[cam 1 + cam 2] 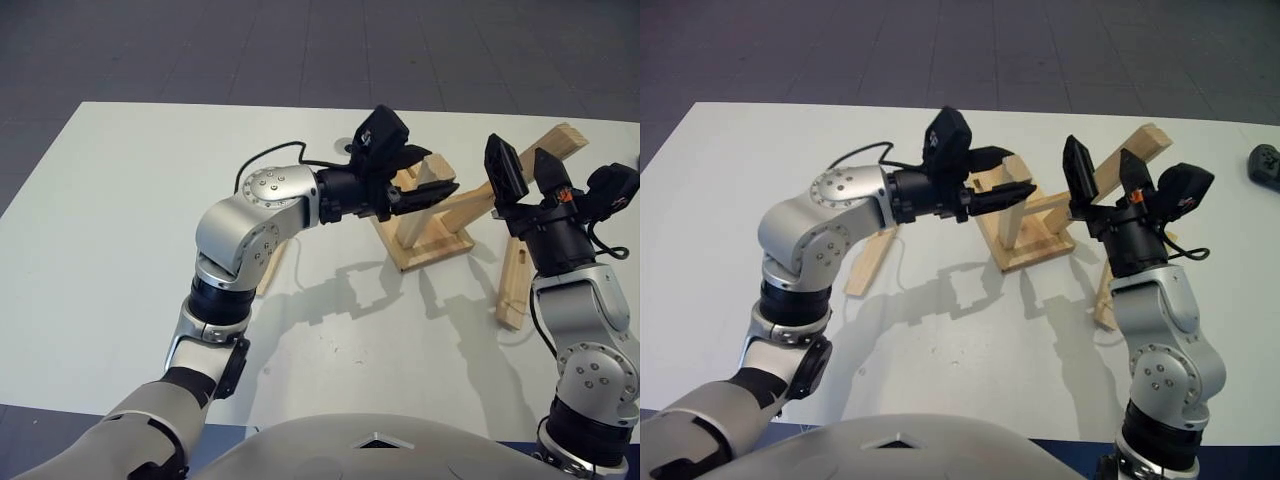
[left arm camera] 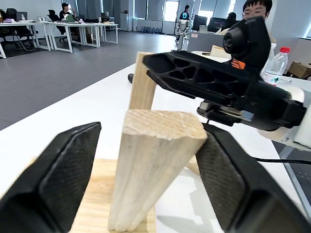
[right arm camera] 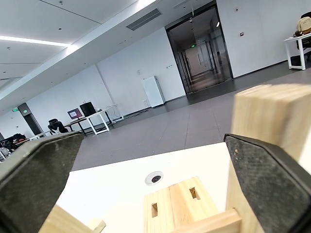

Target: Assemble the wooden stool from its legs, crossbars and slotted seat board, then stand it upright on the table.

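The slotted seat board point(image 1: 430, 252) lies flat on the white table with a short wooden leg point(image 2: 155, 165) standing upright in it. My left gripper point(image 1: 432, 186) is open and straddles that leg near its top, with a gap showing on one side. A long wooden leg point(image 1: 470, 205) slants up from the board toward the far right. My right gripper point(image 1: 520, 152) is open and points roughly level, away from me, beside that slanted leg, with nothing between its fingers point(image 3: 39, 174). The board's two slots point(image 3: 172, 201) show below it.
A loose wooden piece point(image 1: 513, 285) lies on the table below my right gripper. Another piece point(image 1: 270, 272) lies under my left forearm. A black device point(image 1: 1265, 165) sits at the table's far right edge. The near and left parts of the table point(image 1: 120, 260) are bare.
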Robot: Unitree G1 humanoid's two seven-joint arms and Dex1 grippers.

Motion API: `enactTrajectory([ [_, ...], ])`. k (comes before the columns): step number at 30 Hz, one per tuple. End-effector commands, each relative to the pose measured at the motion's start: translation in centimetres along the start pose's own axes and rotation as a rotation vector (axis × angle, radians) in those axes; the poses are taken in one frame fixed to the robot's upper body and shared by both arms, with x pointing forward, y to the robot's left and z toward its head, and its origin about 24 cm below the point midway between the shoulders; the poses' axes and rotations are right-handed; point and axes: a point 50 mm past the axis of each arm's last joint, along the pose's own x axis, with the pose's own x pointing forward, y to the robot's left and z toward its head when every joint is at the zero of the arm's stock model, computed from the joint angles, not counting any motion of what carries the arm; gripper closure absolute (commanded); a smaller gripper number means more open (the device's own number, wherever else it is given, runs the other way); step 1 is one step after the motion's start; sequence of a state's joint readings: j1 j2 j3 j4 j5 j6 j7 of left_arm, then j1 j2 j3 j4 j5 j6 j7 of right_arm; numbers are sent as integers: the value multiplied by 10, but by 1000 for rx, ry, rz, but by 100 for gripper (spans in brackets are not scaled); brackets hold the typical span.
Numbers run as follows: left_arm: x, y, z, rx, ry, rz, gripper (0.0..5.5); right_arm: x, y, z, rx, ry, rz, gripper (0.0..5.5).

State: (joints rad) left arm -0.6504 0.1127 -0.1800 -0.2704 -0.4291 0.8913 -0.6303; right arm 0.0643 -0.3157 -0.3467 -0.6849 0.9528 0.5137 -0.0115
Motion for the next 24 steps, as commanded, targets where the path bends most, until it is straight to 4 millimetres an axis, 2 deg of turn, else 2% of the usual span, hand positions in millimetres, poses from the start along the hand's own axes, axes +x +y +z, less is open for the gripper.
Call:
enactTrajectory([
  [1,-6,12,13,-29,-64,-9,140,-1,2,3,49,-5,22,10],
  [5,-27,24,40,-222,-284,-109,72,-5,33,14,163,-41,262,10],
  [8,-43,36,61,-328,-437,-128,14,2,50,3,89,47,331,10],
  [10,-47,51,66,-344,-474,-22,12,10,54,-10,5,115,326,10],
  [12,-47,65,66,-349,-478,101,12,20,54,-22,-91,177,293,10],
  [14,-45,68,65,-347,-472,138,12,24,56,-25,-122,194,278,10],
  [19,-40,67,53,-339,-428,172,10,19,64,-29,-183,224,267,85],
  [24,-40,66,44,-340,-404,186,10,18,67,-22,-270,196,241,162],
])
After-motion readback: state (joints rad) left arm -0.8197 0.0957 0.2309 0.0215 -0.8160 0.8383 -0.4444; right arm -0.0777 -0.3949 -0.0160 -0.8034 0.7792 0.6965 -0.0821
